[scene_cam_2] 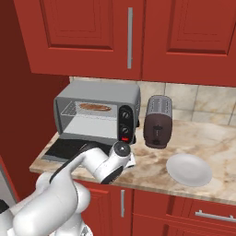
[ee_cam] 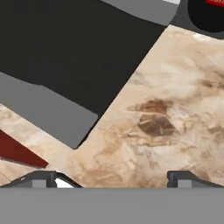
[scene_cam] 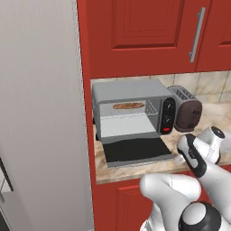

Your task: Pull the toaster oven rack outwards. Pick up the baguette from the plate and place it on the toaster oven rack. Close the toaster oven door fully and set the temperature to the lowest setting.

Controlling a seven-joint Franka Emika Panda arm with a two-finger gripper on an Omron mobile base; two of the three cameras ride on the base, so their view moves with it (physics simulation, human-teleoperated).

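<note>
Sitting on the rack (scene_cam: 128, 109) inside the oven (scene_cam: 131, 108), the baguette (scene_cam: 128, 106) is already placed, so the plate (scene_cam_2: 189, 169) to the right is bare. I see the door (scene_cam: 135, 150) lying flat on the counter (scene_cam_2: 221, 138), still to be shut. I've got the gripper (ee_cam: 113, 177) low over the counter just right of the door's near corner, jaws spread, holding nothing; I judge it's lining up to get under the edge and lift. Toaster (scene_cam_2: 157, 121) stands right of oven.
</note>
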